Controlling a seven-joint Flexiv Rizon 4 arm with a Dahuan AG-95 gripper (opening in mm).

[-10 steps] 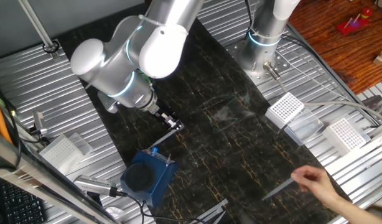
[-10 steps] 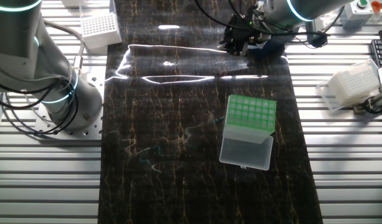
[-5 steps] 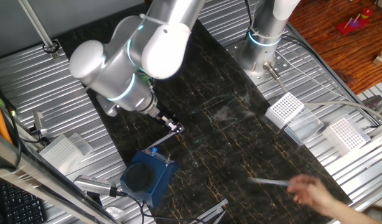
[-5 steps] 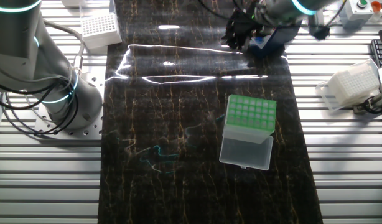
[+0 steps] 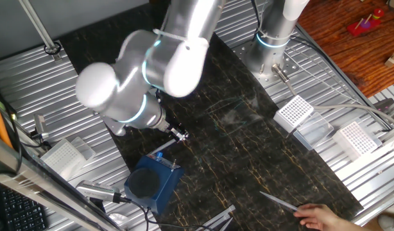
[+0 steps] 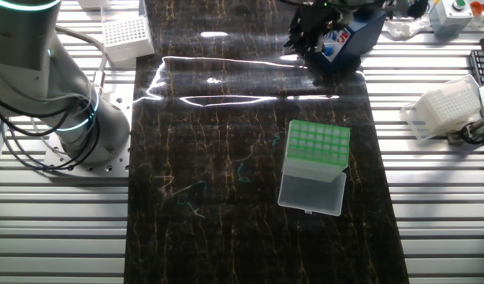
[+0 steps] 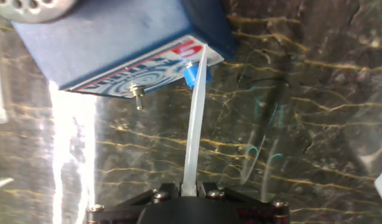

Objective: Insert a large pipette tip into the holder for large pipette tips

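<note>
My gripper [image 7: 188, 186] is shut on the wide end of the large pipette tip [image 7: 195, 118], a long translucent whitish cone that points away from the hand toward a dark blue block [image 7: 116, 43]. In one fixed view the gripper [image 5: 178, 135] hangs over the black mat just above that block [image 5: 152, 183]. In the other fixed view the gripper [image 6: 309, 39] is at the far edge of the mat. The holder for large pipette tips [image 6: 317, 146], a pale box with a green grid top, stands mid-mat, well apart from the gripper.
A person's hand [image 5: 319, 217] holds another thin tip [image 5: 277, 201] at the mat's front right edge. White perforated racks [image 5: 293, 112] [image 5: 357, 138] [image 5: 61, 157] sit off the mat. A second arm's base [image 5: 271, 38] stands at the back.
The arm has swung so the gripper sits slightly nearer the blue block. The person's hand has moved down toward the lower edge with its tip.
</note>
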